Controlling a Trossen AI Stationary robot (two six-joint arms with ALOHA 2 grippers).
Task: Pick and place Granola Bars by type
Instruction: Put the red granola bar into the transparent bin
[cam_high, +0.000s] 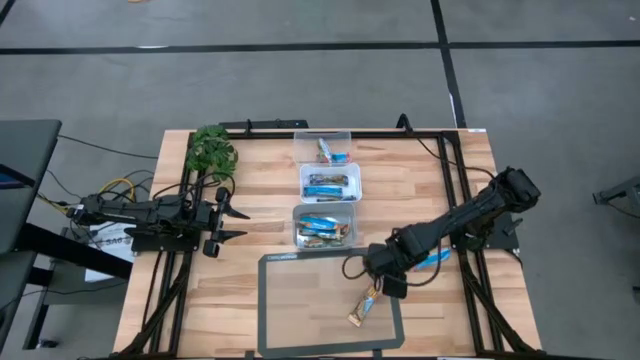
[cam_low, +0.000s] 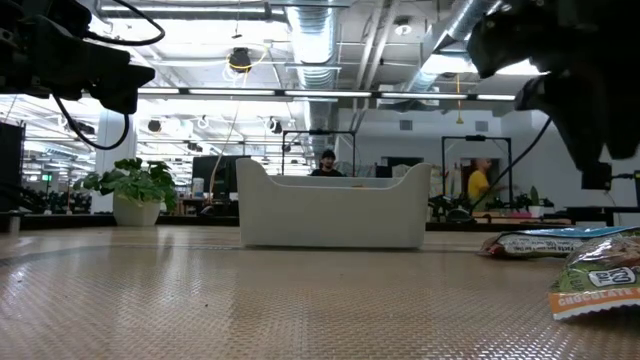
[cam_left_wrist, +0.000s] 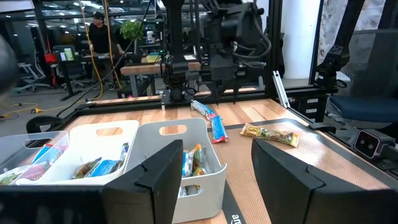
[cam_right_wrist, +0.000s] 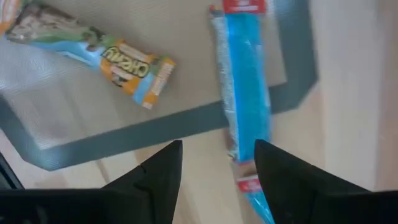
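Two bright blue bars lie end to end, one (cam_right_wrist: 244, 81) partly on the mat's edge and one (cam_right_wrist: 256, 202) on the wood; one blue bar shows beside the right arm (cam_high: 436, 258). A tan-orange bar (cam_right_wrist: 93, 46) lies flat on the mat (cam_high: 365, 305). My right gripper (cam_right_wrist: 217, 168) is open and hovers over the blue bars, touching nothing; it also shows in the high view (cam_high: 388, 282). My left gripper (cam_high: 228, 225) is open and empty at the table's left. One clear, one white and one grey bin hold sorted bars.
A dark-framed mat (cam_high: 300, 320) lies at the near middle. The three bins stand in a row from the middle (cam_high: 330, 183) to the far edge (cam_high: 322, 147). A green plant (cam_high: 210, 150) stands at the far left. Bare wood lies to the right of the bins.
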